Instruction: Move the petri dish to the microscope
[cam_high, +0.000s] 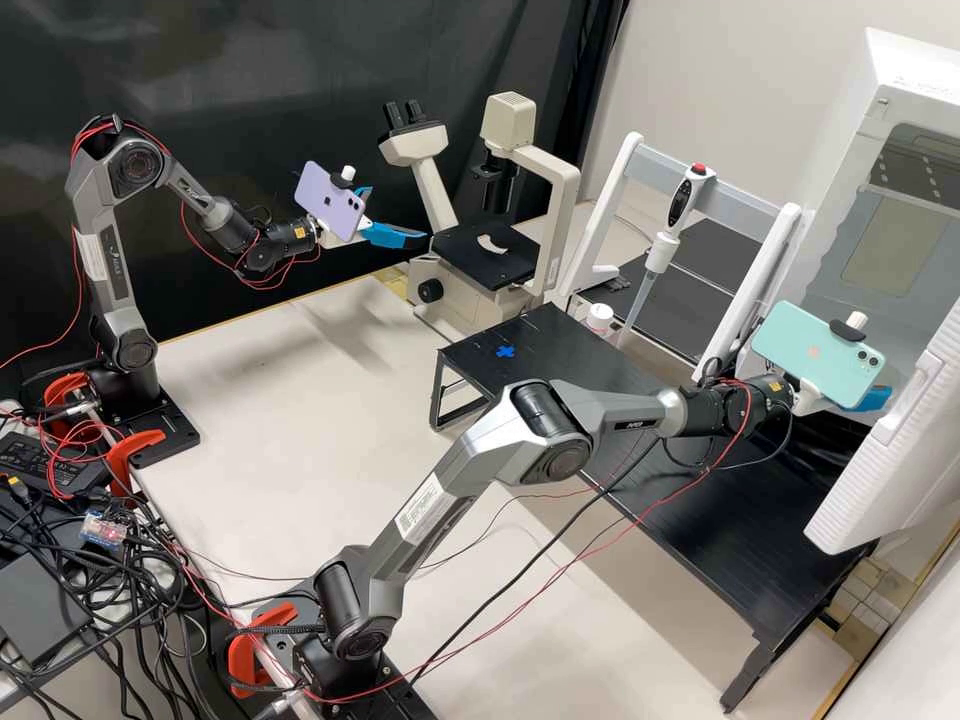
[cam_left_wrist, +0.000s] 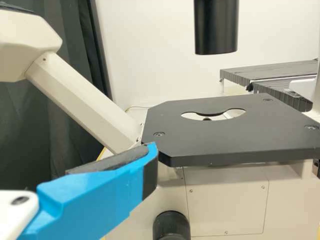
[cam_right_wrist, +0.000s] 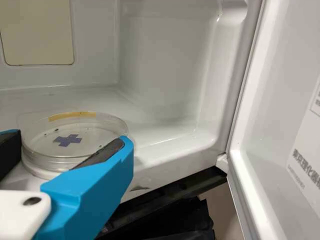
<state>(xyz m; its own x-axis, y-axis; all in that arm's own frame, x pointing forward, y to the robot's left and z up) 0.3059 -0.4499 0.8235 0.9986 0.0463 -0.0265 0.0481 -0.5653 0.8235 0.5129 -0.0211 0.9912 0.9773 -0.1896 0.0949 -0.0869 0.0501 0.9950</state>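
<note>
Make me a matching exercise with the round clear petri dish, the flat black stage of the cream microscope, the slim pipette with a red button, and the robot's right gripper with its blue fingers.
1. Petri dish
2. Microscope stage
3. Pipette
4. Right gripper

A. Upright beside a white plastic frame
B. Fingers spread apart
C. Inside the white-walled chamber
D. Below a black cylinder, with an opening in its surface

Pairs: 1-C, 2-D, 3-A, 4-B

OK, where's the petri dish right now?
In the right wrist view, the dish sits on the cabinet floor, by the right gripper's open fingers.
</note>
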